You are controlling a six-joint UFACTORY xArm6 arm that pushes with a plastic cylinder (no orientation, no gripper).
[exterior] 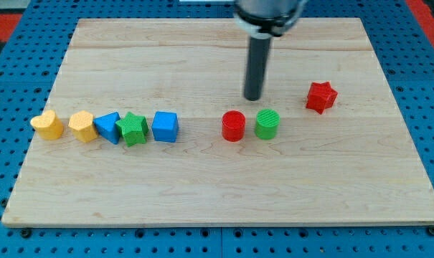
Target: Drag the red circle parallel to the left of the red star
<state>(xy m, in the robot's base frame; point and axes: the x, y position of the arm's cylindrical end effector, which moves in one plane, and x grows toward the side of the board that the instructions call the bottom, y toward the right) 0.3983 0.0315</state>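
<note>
The red circle [233, 125] sits near the middle of the wooden board, with a green circle [267, 123] close on its right. The red star [321, 96] lies further to the view's right and slightly higher. My tip [253, 97] is down on the board just above the gap between the red circle and the green circle, touching neither, and to the left of the red star.
A row of blocks lies at the view's left: a yellow heart [47, 125], a yellow hexagon [82, 125], a blue block [108, 127], a green star [133, 129] and a blue cube [165, 127]. The board [202, 193] rests on a blue pegboard.
</note>
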